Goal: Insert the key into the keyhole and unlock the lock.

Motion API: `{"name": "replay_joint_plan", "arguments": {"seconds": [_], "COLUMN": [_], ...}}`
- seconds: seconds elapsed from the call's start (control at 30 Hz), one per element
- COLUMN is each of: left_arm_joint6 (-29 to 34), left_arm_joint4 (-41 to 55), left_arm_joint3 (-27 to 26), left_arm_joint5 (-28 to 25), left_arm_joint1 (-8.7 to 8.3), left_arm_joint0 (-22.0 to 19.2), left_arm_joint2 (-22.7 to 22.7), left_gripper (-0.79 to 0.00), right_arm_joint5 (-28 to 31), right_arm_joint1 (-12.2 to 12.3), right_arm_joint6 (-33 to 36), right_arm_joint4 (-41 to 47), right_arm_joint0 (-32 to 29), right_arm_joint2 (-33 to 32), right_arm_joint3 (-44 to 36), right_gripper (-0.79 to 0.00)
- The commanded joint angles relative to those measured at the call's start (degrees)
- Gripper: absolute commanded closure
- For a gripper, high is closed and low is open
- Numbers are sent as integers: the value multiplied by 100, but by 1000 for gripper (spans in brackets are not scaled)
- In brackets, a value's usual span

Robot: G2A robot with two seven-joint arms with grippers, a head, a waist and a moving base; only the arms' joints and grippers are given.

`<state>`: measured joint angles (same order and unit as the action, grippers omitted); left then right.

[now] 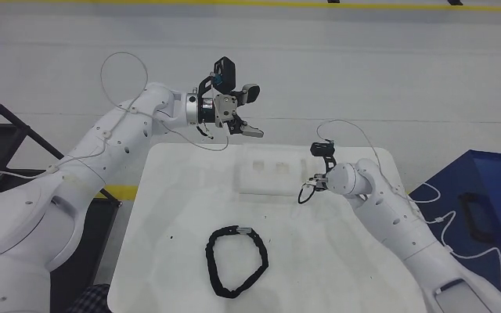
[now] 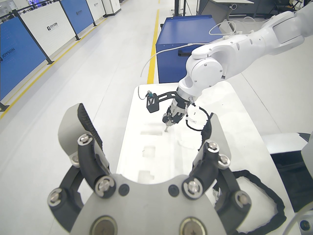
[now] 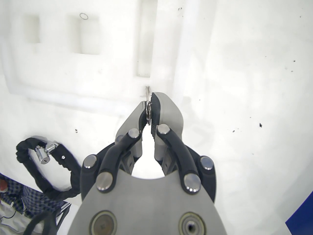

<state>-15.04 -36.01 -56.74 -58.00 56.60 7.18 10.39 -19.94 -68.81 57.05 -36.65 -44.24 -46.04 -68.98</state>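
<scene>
I have my right gripper (image 3: 149, 107) pinched shut on the key (image 3: 147, 92), at the foam block (image 3: 115, 74) by the table's (image 1: 168, 242) far edge. The chain lock (image 1: 236, 260) lies mid-table, toward the near edge. My left gripper (image 2: 146, 123) hangs wide open, holding nothing, just past the far edge.

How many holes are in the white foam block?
3, in a row in the foam block: a small hole at one end, a wider middle hole, a long slot nearest the right hand.
</scene>
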Motion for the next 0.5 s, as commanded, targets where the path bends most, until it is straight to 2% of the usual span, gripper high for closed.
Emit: {"name": "replay_joint_plan", "arguments": {"seconds": [0.0, 0.2, 0.47], "left_arm_joint6": [0, 0, 0], "left_arm_joint4": [0, 0, 0], "left_arm_joint3": [0, 0, 0], "left_arm_joint5": [0, 0, 0], "left_arm_joint1": [0, 0, 0], "left_arm_joint0": [0, 0, 0], "left_arm_joint2": [0, 0, 0], "left_gripper": [-785, -785, -785], "right_arm_joint5": [-9, 64, 206], "right_arm_joint1": [40, 194, 404], "right_arm_joint6": [102, 312, 673], "right_arm_joint4": [-44, 132, 872], "right_arm_joint0": [-39, -342, -889], "right_arm_joint2": [-117, -673, -1664], "right_arm_joint3": [-201, -896, -1770], "right_gripper": [0, 0, 0]}}
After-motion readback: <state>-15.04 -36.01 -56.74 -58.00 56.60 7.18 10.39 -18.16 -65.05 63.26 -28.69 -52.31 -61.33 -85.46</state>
